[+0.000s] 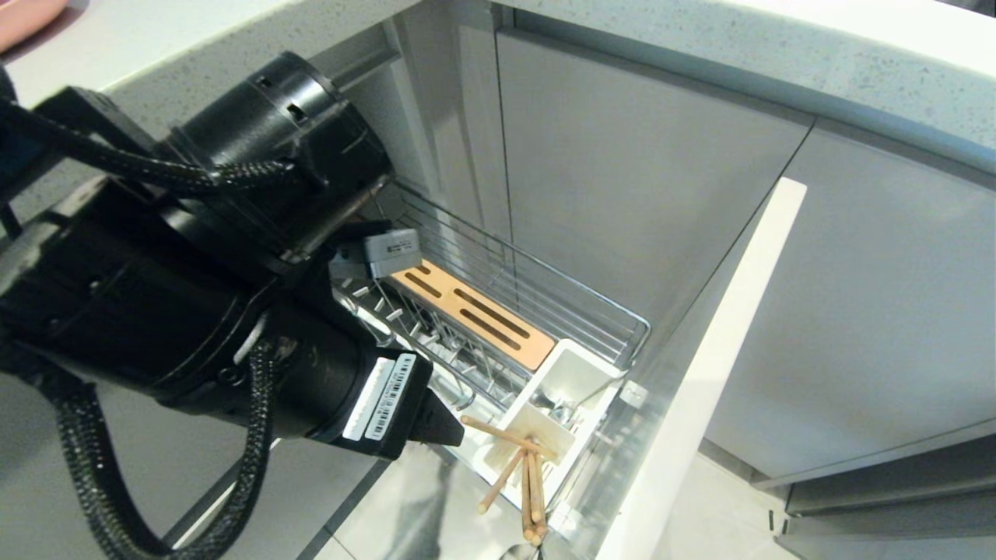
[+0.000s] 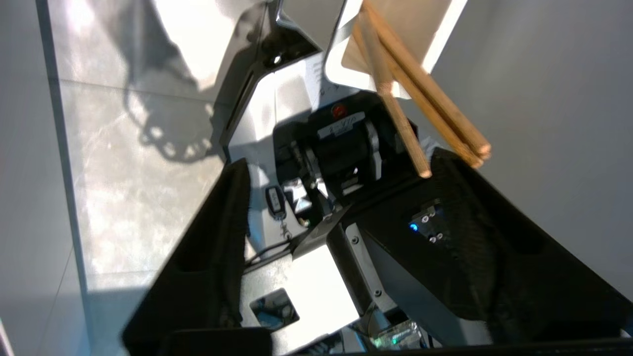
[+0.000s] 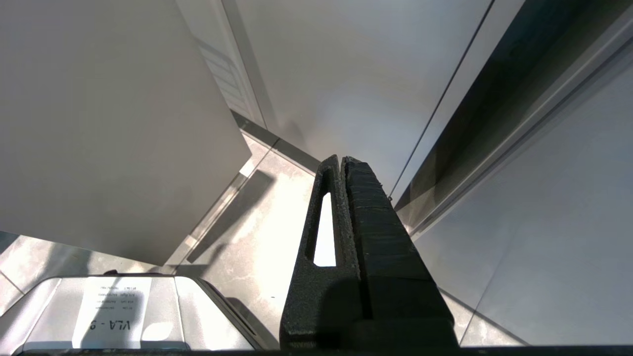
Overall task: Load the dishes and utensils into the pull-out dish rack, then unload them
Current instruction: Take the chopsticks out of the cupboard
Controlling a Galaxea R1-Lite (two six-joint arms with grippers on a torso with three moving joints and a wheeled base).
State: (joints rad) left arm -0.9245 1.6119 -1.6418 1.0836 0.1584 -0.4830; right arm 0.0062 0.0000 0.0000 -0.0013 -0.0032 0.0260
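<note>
chopsticks loose in the box, left fingers spread beside them

the pull-out dish rack (image 1: pixel 545 311) stands drawn out of the cabinet, its pale front panel (image 1: pixel 700 373) at the near end. the wooden chopsticks (image 1: pixel 523 474) sit in the white utensil box (image 1: pixel 560 389) at the near end of the rack, leaning out over its near rim at splayed angles, one lying crosswise to the others. the slotted wood strip (image 1: pixel 475 311) lies just beyond the box. no pink plate or bowl shows in the rack.

the left gripper (image 2: pixel 341 198) hangs near the box's left side, fingers well apart and holding nothing; in the left wrist view the chopstick ends poke close to one finger (image 2: pixel 470 207) without being between the two. the right gripper (image 3: pixel 346 222) is parked low by the cabinet fronts, fingers pressed together, empty.

the risk, as i judge it: the sticks lean far out and look lightly balanced, so a brush from the near finger as the arm moves could tip one over the rim onto the floor. a later grasp could also catch only some of the splayed sticks.
</note>
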